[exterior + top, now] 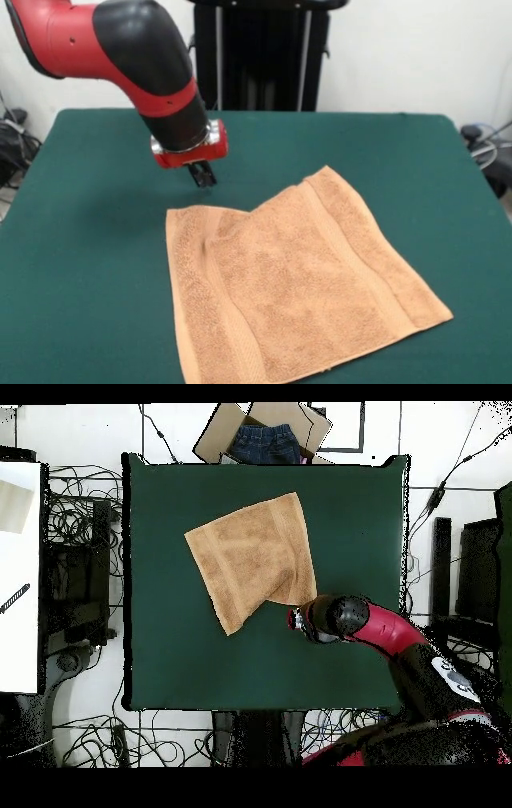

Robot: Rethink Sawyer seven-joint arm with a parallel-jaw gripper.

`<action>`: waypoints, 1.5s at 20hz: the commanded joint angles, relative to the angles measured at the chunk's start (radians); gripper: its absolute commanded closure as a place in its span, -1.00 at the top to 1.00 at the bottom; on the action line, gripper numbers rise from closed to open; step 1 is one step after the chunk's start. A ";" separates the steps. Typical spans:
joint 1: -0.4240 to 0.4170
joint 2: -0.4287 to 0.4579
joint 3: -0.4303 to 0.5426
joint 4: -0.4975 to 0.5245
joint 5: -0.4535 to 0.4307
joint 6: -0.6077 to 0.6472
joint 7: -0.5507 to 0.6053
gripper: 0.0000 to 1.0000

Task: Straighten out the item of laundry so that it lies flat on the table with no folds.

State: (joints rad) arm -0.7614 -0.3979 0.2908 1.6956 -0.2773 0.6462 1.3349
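The item of laundry (296, 280) is an orange-tan towel spread over the near right part of the dark green table (88, 240). Its far edge dips into a V notch between two corners, and a soft crease runs along its left side. My gripper (202, 174) hangs from the red and black arm just beyond the towel's far left corner, a little above the cloth and holding nothing. Looking straight down, the towel (250, 559) lies in the table's (170, 654) upper middle, and the gripper (296, 620) sits right beside its lower right corner, mostly covered by the wrist.
A cardboard box (262, 434) with denim inside rests past the table's top edge in the overhead view. Tangled cables (80, 514) lie on the floor round the table. A white surface (20, 564) stands at the left. A black stand (264, 56) rises behind the table.
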 commanded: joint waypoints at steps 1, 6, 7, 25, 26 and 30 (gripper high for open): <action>-0.012 -0.004 -0.020 0.029 -0.053 0.090 -0.002 -1.00; 0.044 0.030 0.003 -0.036 -0.051 0.061 0.021 -1.00; 0.063 0.043 0.009 -0.055 -0.051 0.046 0.030 -1.00; 0.337 -0.035 -0.048 -0.200 0.022 0.134 0.155 -1.00; 0.335 -0.033 -0.047 -0.203 0.028 0.143 0.149 -1.00; 0.318 -0.024 -0.039 -0.198 0.042 0.142 0.131 -1.00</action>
State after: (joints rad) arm -0.4454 -0.4235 0.2645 1.5494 -0.2728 0.7069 1.3349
